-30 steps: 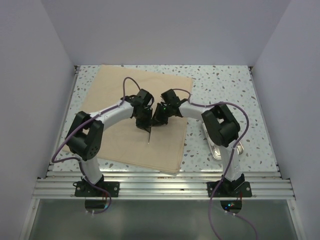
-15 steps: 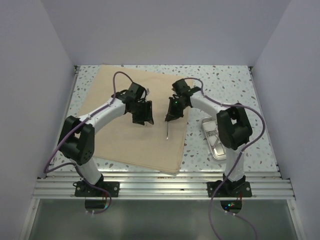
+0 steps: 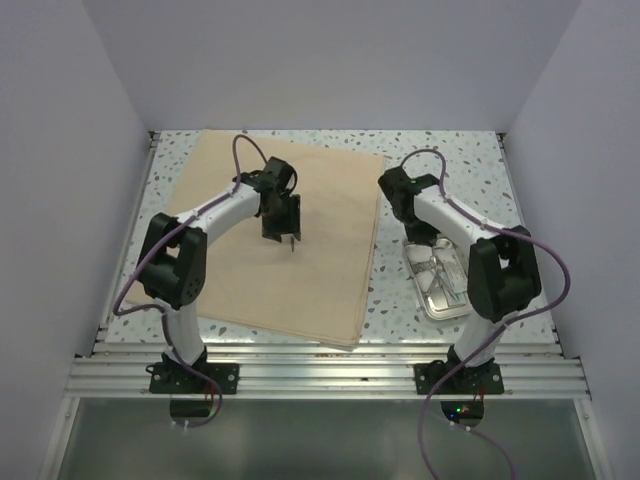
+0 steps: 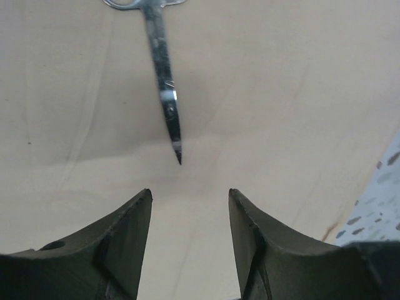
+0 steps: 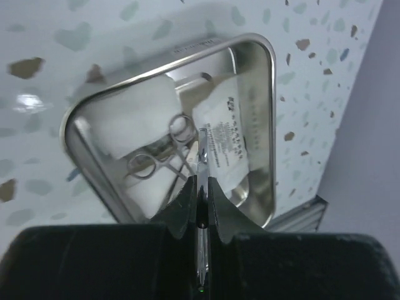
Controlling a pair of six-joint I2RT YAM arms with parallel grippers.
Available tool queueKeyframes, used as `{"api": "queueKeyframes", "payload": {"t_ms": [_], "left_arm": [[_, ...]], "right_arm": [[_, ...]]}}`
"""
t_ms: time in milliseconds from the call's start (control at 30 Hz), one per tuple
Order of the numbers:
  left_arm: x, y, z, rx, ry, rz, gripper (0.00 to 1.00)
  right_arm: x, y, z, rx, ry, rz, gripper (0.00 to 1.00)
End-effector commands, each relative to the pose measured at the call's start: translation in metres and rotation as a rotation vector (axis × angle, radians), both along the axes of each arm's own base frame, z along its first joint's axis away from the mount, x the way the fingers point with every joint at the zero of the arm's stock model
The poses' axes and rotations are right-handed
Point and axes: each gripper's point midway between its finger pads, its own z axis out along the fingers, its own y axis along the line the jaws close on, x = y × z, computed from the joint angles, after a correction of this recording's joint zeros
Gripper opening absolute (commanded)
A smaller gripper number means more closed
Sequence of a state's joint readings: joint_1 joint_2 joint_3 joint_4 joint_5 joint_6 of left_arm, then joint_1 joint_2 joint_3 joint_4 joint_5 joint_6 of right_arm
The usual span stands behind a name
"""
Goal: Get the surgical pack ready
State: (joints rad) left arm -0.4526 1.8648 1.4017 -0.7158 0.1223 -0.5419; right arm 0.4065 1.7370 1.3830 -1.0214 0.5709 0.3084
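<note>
The surgical pack is laid out in pieces across the table (image 3: 440, 160). Its tan cloth (image 3: 300, 290) lies flat over the left and middle of the overhead view. Above the upper middle of the cloth hangs the left end effector (image 4: 189, 194), its fingers spread wide with nothing between them. In its own camera a pair of steel scissors (image 4: 164, 75) lies on the cloth just past the fingertips, at the top centre of that frame. The blades are shut and the tip points back toward the gap, while the handles run off the top edge. Further right, beside the cloth's right edge and not touching it, a small shiny tray (image 5: 272, 125) sits on the speckled table. The right end effector (image 5: 200, 187) hangs over the tray, jaws nipped tight on a thin steel strip (image 5: 202, 150) seen edge-on; which tool that is I can't tell. In the tray lie white gauze (image 5: 134, 122) at the left, a ring-handled tool (image 5: 159, 153) in the middle, and a printed white packet (image 5: 228, 134) on the right.
</note>
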Motion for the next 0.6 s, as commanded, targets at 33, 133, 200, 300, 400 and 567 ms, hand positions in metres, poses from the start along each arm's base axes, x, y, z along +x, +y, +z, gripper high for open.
{"api": "queueKeyframes", "payload": {"t_ms": [33,133,200,300,400,567], "left_arm": [[0.029,0.02,0.006,0.174,-0.064,0.08,0.56],[0.04,0.022,0.001,0.23,-0.085,0.085,0.56],[0.044,0.024,-0.009,0.265,-0.076,0.086,0.56],[0.051,0.024,-0.017,0.307,-0.079,0.087,0.54],[0.056,0.023,-0.024,0.351,-0.087,0.087,0.51],[0.064,0.016,-0.031,0.375,-0.098,0.095,0.46]], "right_arm": [[-0.003,-0.041,-0.015,-0.286,0.073,-0.002,0.0],[-0.002,-0.042,-0.024,-0.312,0.1,-0.005,0.07],[-0.004,-0.039,-0.025,-0.291,0.109,-0.006,0.19],[-0.007,-0.027,-0.024,-0.187,0.109,-0.011,0.42],[-0.007,-0.011,-0.011,-0.072,0.079,-0.01,0.55],[-0.008,0.006,0.015,0.065,0.011,0.006,0.6]]}}
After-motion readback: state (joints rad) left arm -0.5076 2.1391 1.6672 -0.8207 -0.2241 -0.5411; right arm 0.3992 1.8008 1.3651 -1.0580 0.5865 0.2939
